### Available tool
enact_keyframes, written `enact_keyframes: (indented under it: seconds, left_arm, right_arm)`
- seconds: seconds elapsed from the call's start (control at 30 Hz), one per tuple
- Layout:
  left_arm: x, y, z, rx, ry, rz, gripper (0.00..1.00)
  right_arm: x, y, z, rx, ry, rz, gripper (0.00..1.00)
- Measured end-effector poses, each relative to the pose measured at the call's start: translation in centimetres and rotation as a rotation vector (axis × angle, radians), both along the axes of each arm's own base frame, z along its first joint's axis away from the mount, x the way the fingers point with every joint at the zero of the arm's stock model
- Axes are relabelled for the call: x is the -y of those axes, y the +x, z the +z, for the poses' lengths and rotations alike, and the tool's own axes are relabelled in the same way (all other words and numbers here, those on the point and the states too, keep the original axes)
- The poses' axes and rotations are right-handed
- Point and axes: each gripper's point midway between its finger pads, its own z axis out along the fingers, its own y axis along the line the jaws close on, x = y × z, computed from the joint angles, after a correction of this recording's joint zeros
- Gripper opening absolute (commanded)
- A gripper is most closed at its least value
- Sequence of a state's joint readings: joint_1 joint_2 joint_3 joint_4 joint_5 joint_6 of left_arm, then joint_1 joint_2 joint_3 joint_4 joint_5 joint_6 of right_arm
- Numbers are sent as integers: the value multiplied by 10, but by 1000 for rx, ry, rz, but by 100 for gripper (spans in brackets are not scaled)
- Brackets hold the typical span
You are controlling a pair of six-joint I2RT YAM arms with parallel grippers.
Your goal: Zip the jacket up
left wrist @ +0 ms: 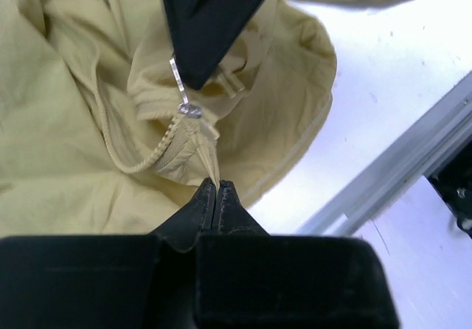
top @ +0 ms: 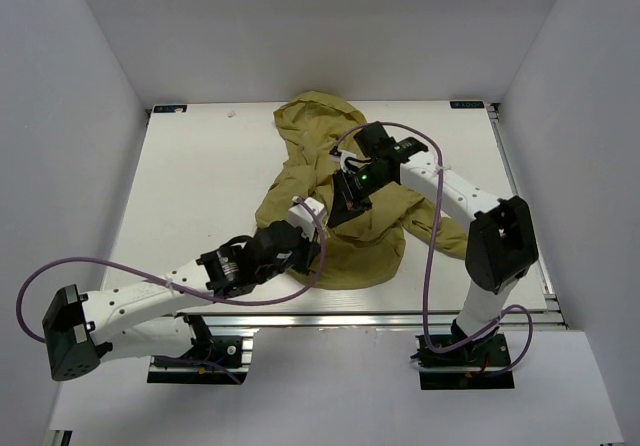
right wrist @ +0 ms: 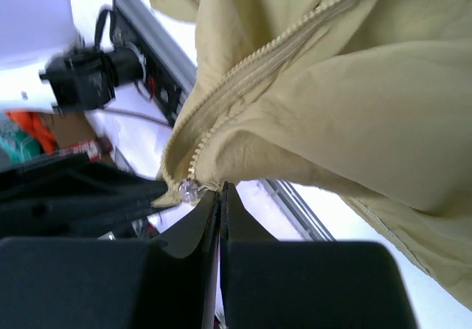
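left tool [left wrist: 216,190] clamped on jacket [left wrist: 66,85] hem below slider [left wrist: 189,110], right tool [right wrist: 220,198] pinching pull tab [left wrist: 176,74]; hold hem taut, drag tab straight along teeth [right wrist: 259,62], no yanking or fabric snags

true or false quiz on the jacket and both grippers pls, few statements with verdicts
1. The left gripper and right gripper are both shut. True.
2. The jacket is fully zipped. False: the slider sits near the bottom end.
3. The left gripper pinches the jacket just below the slider. True.
4. The right gripper holds a sleeve. False: it grips the pull.
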State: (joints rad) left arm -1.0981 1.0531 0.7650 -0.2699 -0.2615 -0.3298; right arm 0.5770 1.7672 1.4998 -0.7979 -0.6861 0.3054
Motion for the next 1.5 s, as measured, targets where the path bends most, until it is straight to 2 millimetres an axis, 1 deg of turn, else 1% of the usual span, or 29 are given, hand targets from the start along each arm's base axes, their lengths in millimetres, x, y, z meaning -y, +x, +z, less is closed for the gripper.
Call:
enact_keyframes:
  seconds: [0.1, 0.2, 0.3, 0.33, 0.37, 0.4, 0.47, 0.5, 0.53, 0.57, 0.63, 0.7, 0.87, 1.0, 1.1, 1.23, 1.33, 1.37, 1.4, 1.5]
  left_arm:
    - [-6, -8, -6, -39, -9, 14, 0]
    - [-7, -15, -5, -52, -21, 13, 0]
    - [-8, -20, -9, -58, 6, 19, 1]
    - [-9, -19, -11, -60, 19, 26, 11]
    - [-9, -18, -12, -57, 36, 36, 42]
    - [-9, -16, -12, -53, 52, 46, 52]
    - [-11, -15, -17, -54, 103, 51, 73]
    - [-13, -16, -20, -54, 128, 53, 80]
    - [-15, -15, -24, -51, 154, 55, 92]
    - [-16, -14, -26, -48, 180, 55, 97]
    - [-16, -11, -26, -37, 210, 63, 98]
    - [-13, -5, -21, -17, 222, 73, 98]
    - [-11, 13, 0, 96, 222, 116, 98]
    - [-10, 27, 12, 191, 234, 136, 98]
    - [-8, 39, 19, 261, 269, 165, 98]
    - [-7, 53, 30, 355, 295, 196, 98]
    - [-1, 59, 46, 421, 274, 199, 93]
    - [1, 61, 50, 439, 268, 197, 87]
    - [3, 63, 54, 453, 261, 197, 84]
    - [9, 67, 57, 490, 269, 182, 81]
  right_arm:
    - [-1, -10, -3, -6, 21, 62, 0]
    - [2, -22, -3, 26, 72, 121, 0]
    - [6, -31, 2, 74, 119, 156, 0]
    - [8, -32, 5, 92, 130, 159, 0]
    - [9, -33, 9, 113, 141, 158, 0]
    - [10, -33, 13, 132, 151, 156, 0]
    - [14, -24, 20, 183, 161, 128, 0]
    - [16, -18, 24, 206, 168, 113, 0]
    - [18, -14, 27, 219, 175, 100, 0]
    - [19, -10, 29, 226, 177, 88, 0]
    - [21, -6, 32, 225, 178, 69, 0]
    - [20, -5, 36, 226, 179, 62, 0]
    - [13, 4, 64, 265, 207, 45, 0]
    - [10, 8, 78, 271, 231, 36, 0]
    - [8, 8, 80, 252, 235, 32, 0]
    - [8, 6, 77, 218, 234, 36, 0]
    - [9, 6, 75, 207, 235, 35, 0]
    - [9, 6, 75, 205, 235, 35, 0]
    - [9, 6, 75, 202, 235, 36, 0]
    - [9, 4, 76, 195, 242, 40, 0]
